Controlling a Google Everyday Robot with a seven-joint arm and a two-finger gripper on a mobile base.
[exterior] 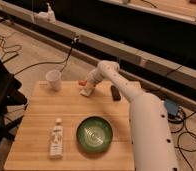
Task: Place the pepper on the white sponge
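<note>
The small red-orange pepper (82, 82) sticks out to the left of my gripper (88, 84), which is opening at the far middle of the wooden table (36, 125). Directly below the gripper, touching or almost touching it, lies the white sponge (85, 92). The pepper lies just beyond the sponge's left end. My white arm (141, 115) reaches in from the lower right, bends, and comes down onto this spot.
A white paper cup (53, 79) stands left of the sponge. A black block (115, 93) lies to its right. A green bowl (94, 134) and a lying white bottle (56, 138) are in the near half. Cables run over the floor behind.
</note>
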